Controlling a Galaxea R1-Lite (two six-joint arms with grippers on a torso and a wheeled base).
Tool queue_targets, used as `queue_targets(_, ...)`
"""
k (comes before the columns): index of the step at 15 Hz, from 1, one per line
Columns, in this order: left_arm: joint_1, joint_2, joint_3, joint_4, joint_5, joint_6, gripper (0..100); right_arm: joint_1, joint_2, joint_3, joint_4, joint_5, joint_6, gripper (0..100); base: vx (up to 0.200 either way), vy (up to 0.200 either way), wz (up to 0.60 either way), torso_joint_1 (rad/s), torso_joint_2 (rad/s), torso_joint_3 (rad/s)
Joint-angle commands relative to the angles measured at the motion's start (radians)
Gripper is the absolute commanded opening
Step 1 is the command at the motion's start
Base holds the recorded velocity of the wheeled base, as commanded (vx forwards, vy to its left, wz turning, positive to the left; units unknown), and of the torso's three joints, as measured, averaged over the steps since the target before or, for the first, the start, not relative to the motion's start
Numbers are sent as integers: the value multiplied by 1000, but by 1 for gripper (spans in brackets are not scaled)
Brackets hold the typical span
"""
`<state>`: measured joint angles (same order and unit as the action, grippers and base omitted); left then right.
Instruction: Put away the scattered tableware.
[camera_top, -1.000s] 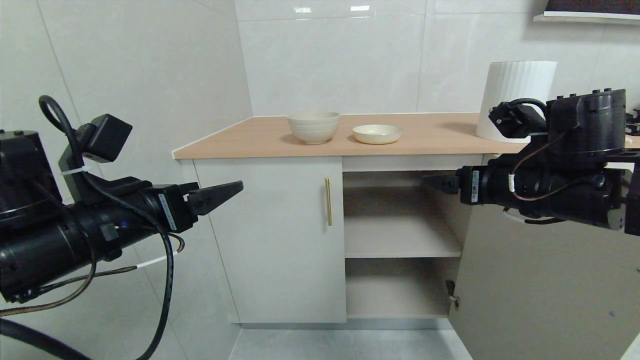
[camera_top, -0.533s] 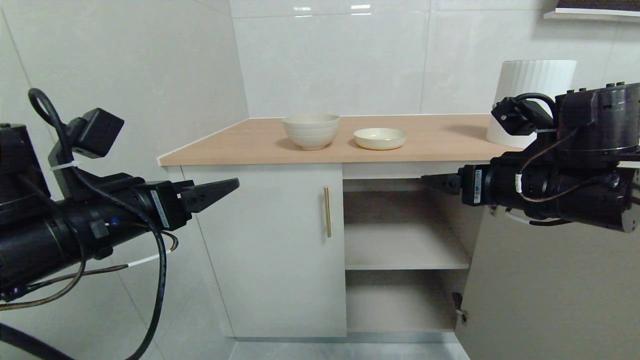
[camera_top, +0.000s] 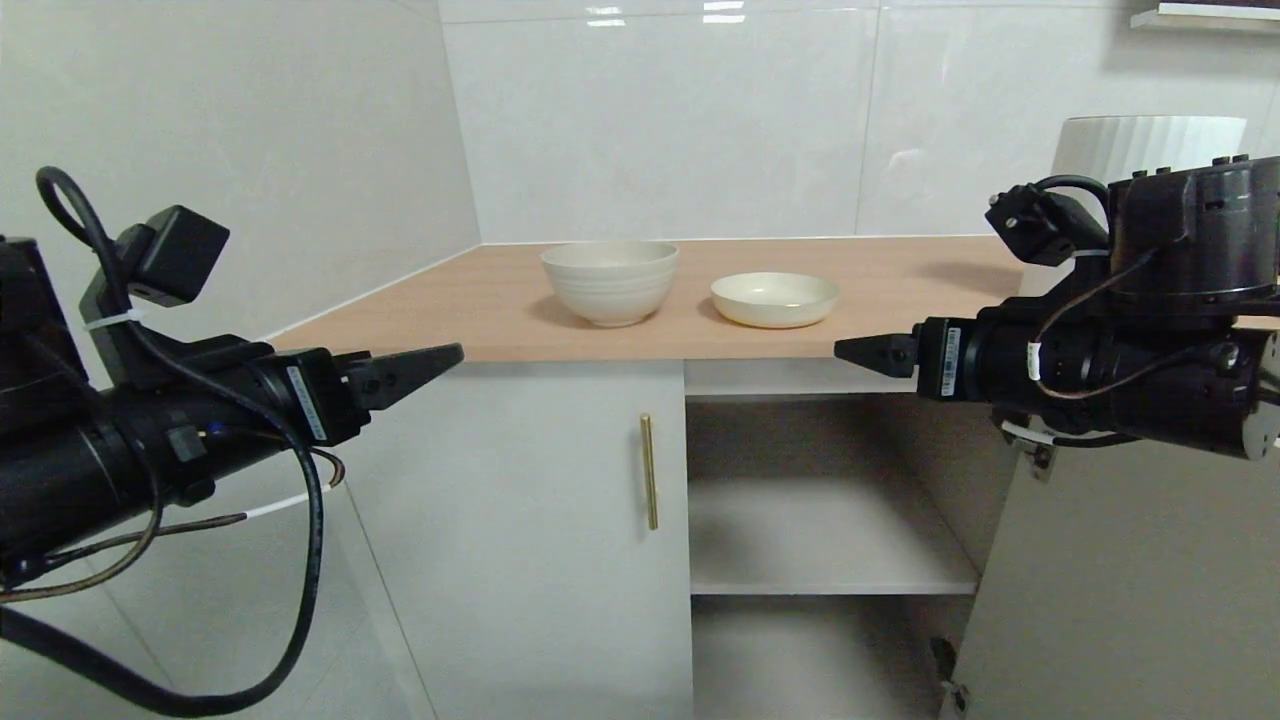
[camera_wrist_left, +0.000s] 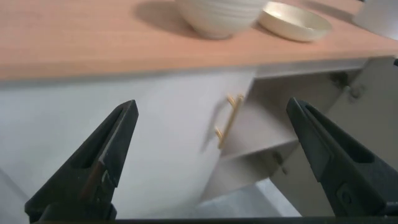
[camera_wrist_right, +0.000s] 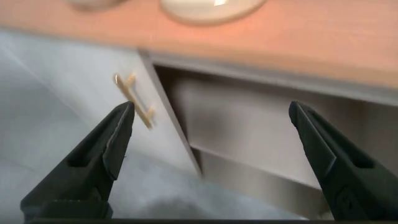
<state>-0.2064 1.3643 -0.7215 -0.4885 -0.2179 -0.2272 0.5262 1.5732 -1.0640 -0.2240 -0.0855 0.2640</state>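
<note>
Wood-topped surface (camera_top: 900, 280) ran along a white-tiled wall (camera_top: 660, 120) into the room's corner. On it you had the ribbed bowl (camera_top: 609, 282), upright, toward the front edge. The shallow dish (camera_top: 775, 299) sat just beside the bowl on its right, not touching. Further right stood a white fluted container (camera_top: 1150, 150), partly hidden behind your right arm.

Below the surface was a white cabinet. Its left door (camera_top: 520, 540) was closed, with a brass bar handle (camera_top: 648, 472) standing vertical near the inner edge. Its right door (camera_top: 1130, 590) was swung open, showing a shelf (camera_top: 825, 545) with a compartment above and below it.

Your left gripper (camera_top: 450, 354) hung level with the front edge of the surface, left of the bowl and well apart from it, jaws wide apart. Your right gripper (camera_top: 848, 349) hung at the same height, just below and to the right of the dish, in front of the open compartment, jaws likewise wide apart. The open door sat beneath your right arm.
</note>
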Motion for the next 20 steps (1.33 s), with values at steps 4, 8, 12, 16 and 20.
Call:
queue_targets(4,1,3,1,-5,-1,-3,100,11,-18,6,-6,9,18,100,50,0,0,-1,1,1)
queue_targets(8,1,-4,1,-7,-1,-3,100,14,-22,21,-9,10,11,100,0,0,0,0,0,0)
queue_targets(12,1,-1,1,-5,-1,-3,100,18,-21,22,-9,10,11,100,0,0,0,4,-21,-9)
queue_targets(16,1,39,-16,-2,-3,-3,100,17,4,18,-9,10,11,100,0,0,0,76,-259,-238)
queue_targets(20,-1,125,-75,1,-5,-3,100,14,73,9,-47,12,9,100,0,0,0,172,-527,-293)
